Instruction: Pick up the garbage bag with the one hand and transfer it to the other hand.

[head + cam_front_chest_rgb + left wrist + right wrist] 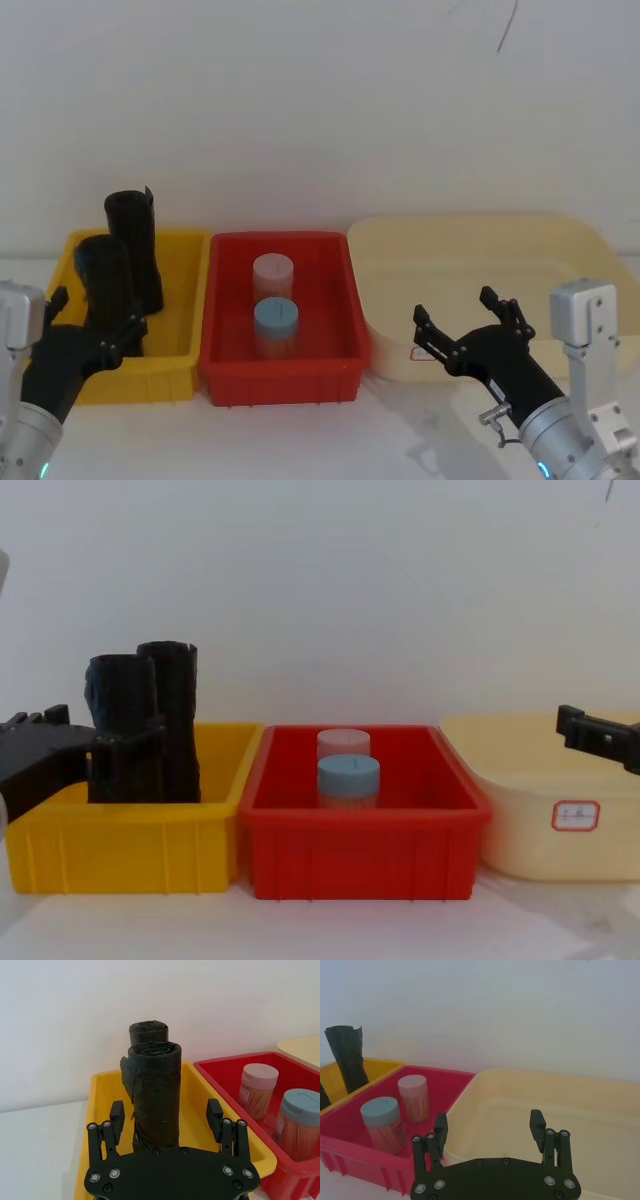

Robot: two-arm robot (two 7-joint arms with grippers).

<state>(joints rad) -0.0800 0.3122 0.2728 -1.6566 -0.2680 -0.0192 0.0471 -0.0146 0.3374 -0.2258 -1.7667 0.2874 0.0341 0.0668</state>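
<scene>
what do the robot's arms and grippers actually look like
Both match. The left gripper and right gripper are matte black and angular, two short fingers on jointed links off a flat palm plate dotted with silver screws. Behind each sits a silver-grey cylindrical forearm with a small blue-green light, plus a pale grey boxy housing.

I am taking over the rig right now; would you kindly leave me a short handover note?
Left gripper: open, fingers either side of the front bag roll, which stands in the yellow bin; not closed on it yet.
Right gripper: open, empty, hovering by the cream tub's near edge.
A second roll stands just behind the first.
Done: approach to the roll.
Left: grasp, lift out, pass to the right gripper.
</scene>
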